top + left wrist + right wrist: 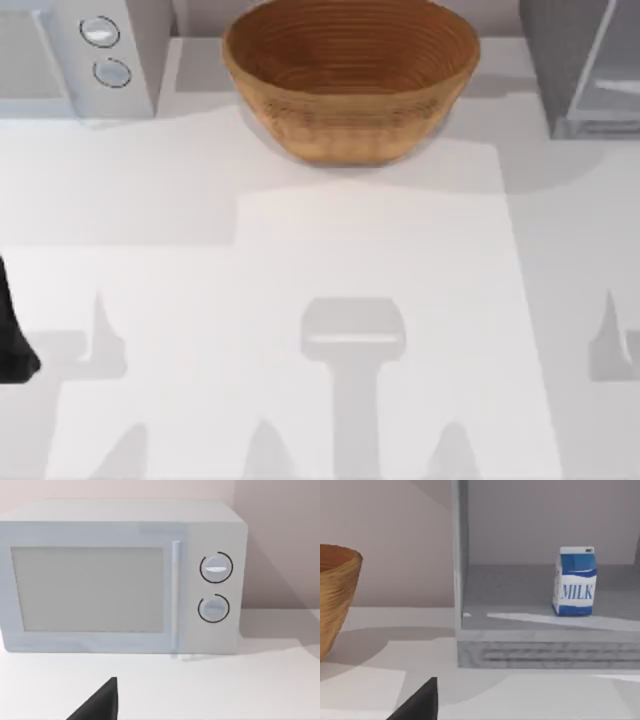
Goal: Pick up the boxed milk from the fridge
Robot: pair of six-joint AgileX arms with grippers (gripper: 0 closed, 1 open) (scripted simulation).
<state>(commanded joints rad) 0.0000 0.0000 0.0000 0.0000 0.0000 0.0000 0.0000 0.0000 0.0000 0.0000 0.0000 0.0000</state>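
Note:
The boxed milk (574, 582) is a small blue and white carton marked MILK. It stands upright on the grey shelf inside the fridge (540, 645), whose interior is open to the right wrist view. In the top view the fridge (580, 70) is the dark grey cabinet at the back right corner. A dark tip of my right gripper (420, 704) shows at the edge of its wrist view, well short of the fridge and apart from the carton. A dark tip of my left gripper (100, 704) faces the microwave, and my left arm (12, 335) sits at the table's left edge.
A large woven bowl (350, 75) stands at the back centre, left of the fridge; the bowl (335, 595) also shows in the right wrist view. A light grey microwave (80, 55) with two round knobs occupies the back left corner. White tabletop (370, 260) stretches in front.

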